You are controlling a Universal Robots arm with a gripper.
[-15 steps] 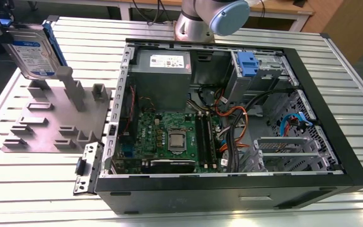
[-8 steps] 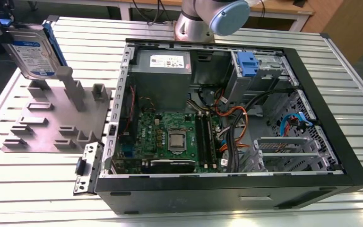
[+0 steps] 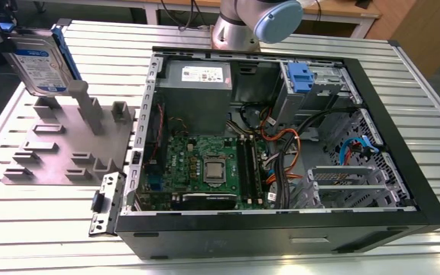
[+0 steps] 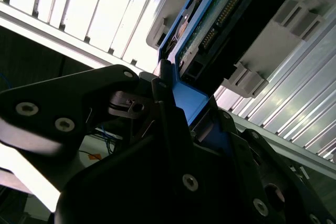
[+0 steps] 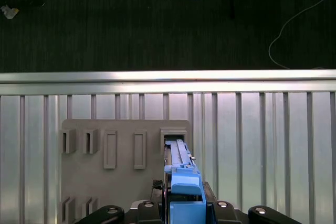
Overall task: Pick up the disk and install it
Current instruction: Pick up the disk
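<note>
Second wrist view, closest in: the black gripper (image 4: 191, 109) is clamped on the disk (image 4: 223, 22), its fingers (image 4: 160, 95) pressed to either side of the blue carrier end. Here the disk's underside faces the camera, a green circuit board with rows of connector pins edged by the blue frame, whereas the exterior view gives the labelled face. The disk runs away from the gripper toward the grey fixture plate (image 4: 247, 80).

In the first wrist view the disk (image 5: 178, 156) is seen edge-on, a thin silver strip capped by the blue carrier. Its long axis is in line with the gripper and its far end is at one slot of the fixture plate (image 5: 126, 192). I cannot tell whether that end sits in the slot or hangs just clear. Beyond the plate lie the ribbed aluminium table (image 5: 262, 140) and then a dark floor (image 5: 131, 24).

In the exterior view the disk (image 3: 40, 63) is silver metal with a white-and-blue label, the blue carrier running along its edge toward the exterior view's right. It stands on end, long axis near vertical and leaning slightly, over the far posts of the plate (image 3: 59, 152) at the exterior view's left. Just beside the plate, toward the exterior view's right, the open computer case (image 3: 243, 232) lies on the table. Behind it stands the arm's base (image 3: 235, 28).
</note>
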